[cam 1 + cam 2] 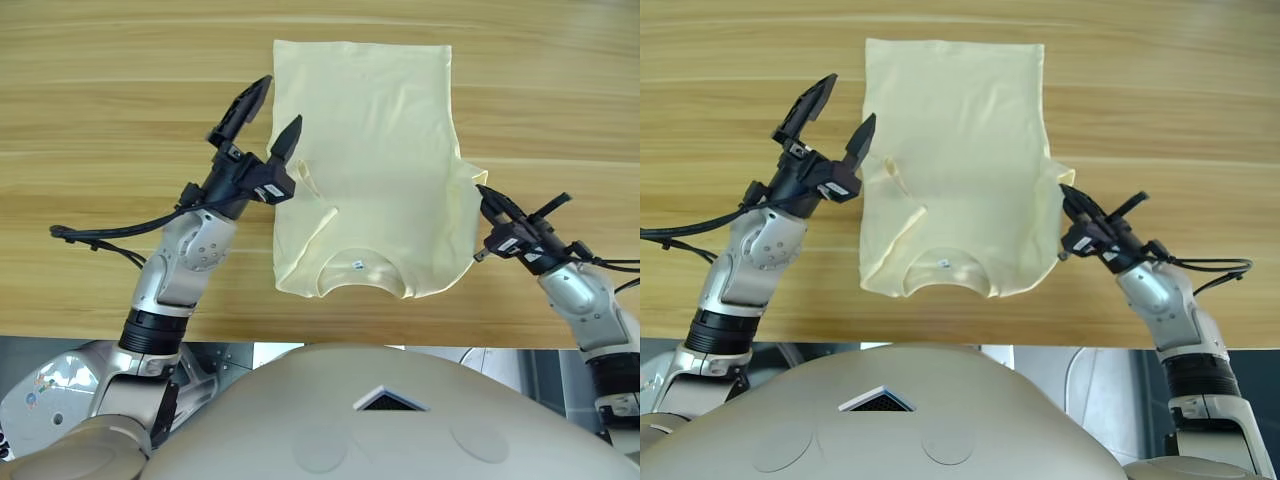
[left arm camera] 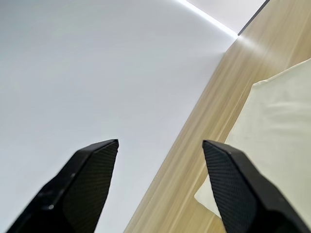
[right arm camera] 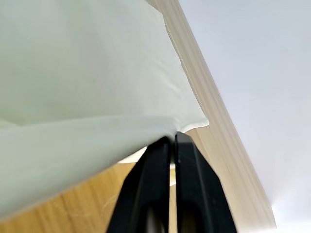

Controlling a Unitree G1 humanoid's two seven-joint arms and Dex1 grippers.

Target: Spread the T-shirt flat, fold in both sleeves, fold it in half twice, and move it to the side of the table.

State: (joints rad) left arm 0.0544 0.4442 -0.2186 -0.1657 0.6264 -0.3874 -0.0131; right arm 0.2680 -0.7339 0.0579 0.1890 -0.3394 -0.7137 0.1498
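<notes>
**Right gripper [image 1: 487,196] pinches a sleeve of the T-shirt [image 1: 370,150]; left gripper [image 1: 284,98] spread**

From the head camera, the pale yellow T-shirt lies flat on the wooden table [image 1: 120,100], with its collar [image 1: 360,265] toward the robot and its hem away. The left sleeve [image 1: 312,212] looks already folded onto the body. The left gripper hovers over that edge, holding nothing. The right gripper sits at the right sleeve [image 1: 463,188].

From the left wrist, the two fingers [image 2: 92,184] stand wide apart above the table, with the shirt's edge beside them.

From the right wrist, the fingers are pressed together on the sleeve's edge, and the cloth drapes up from the pinch.

The shirt is probably light, limp and easily wrinkled. A grip on hems or corners should suit it best, followed by a low, slow drag.
</notes>
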